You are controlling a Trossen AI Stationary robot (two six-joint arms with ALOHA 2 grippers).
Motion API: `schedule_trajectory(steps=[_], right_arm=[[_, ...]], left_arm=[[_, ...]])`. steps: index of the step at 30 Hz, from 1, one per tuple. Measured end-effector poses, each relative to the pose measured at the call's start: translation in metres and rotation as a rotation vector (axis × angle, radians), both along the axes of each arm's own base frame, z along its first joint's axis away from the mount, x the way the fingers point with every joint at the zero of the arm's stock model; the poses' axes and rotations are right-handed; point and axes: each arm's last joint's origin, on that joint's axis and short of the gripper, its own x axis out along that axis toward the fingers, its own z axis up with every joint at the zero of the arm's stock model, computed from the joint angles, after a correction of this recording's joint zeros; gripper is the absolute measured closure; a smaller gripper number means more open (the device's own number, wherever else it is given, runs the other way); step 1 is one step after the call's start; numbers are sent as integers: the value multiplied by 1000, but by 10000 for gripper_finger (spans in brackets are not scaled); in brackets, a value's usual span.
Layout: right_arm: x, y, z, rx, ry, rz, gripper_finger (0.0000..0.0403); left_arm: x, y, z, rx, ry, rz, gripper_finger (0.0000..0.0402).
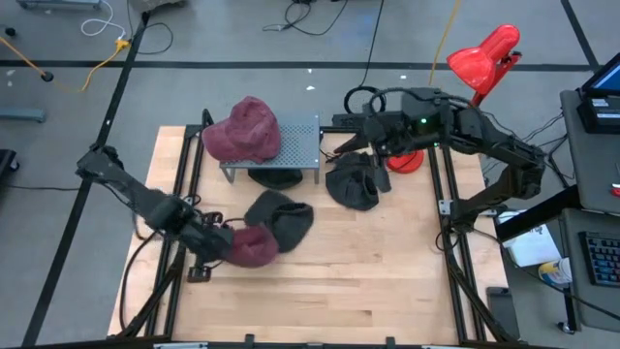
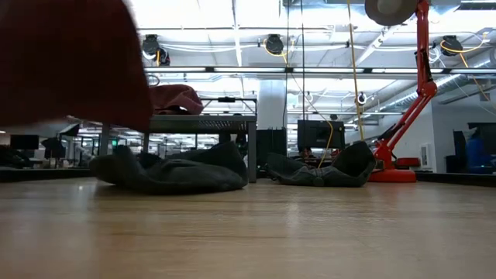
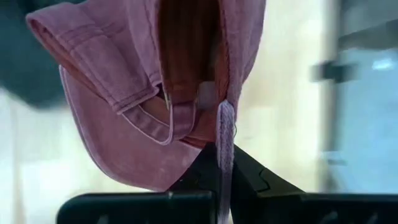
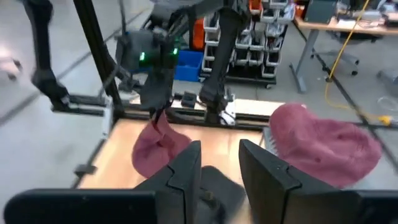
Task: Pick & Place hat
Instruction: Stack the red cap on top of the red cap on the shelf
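Note:
My left gripper (image 1: 221,242) is near the table's front left, shut on a maroon hat (image 1: 255,246). This hat fills the left wrist view (image 3: 143,93) and looms at the low view's upper left (image 2: 70,62). A dark hat (image 1: 283,219) lies on the wood just behind it. A second maroon hat (image 1: 247,131) sits on top of a grey rack (image 1: 300,145). My right gripper (image 4: 219,163) is open and hovers by the rack's right end, over another dark hat (image 1: 354,184). My left gripper pinches a thin edge of the maroon hat's fabric (image 3: 225,127) between its two fingers (image 3: 249,174), pointing steeply down from the table's left. The hat extends beyond the fingertips, and in the low view it is lifted clear of the table.
A further dark hat (image 1: 274,177) lies under the rack. A red desk lamp (image 1: 484,56) stands at the far right corner, its base (image 1: 405,160) beside my right gripper. Bare wood (image 1: 368,281) stretches across the near right part of the table.

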Motion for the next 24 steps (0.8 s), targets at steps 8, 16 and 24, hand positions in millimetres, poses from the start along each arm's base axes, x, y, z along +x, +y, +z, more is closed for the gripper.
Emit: schedule_trajectory(steps=[8, 16, 24], right_arm=[[-15, 2, 0, 143, 71, -46, 263], [-3, -3, -28, 129, 195, -31, 160], [25, -25, -58, 183, 32, 186, 131]], left_arm=[[-6, 12, 110, -253, -316, 9, 394], [-17, 41, 189, -421, -633, 74, 394], [-17, 67, 236, -427, -1034, 14, 394]])
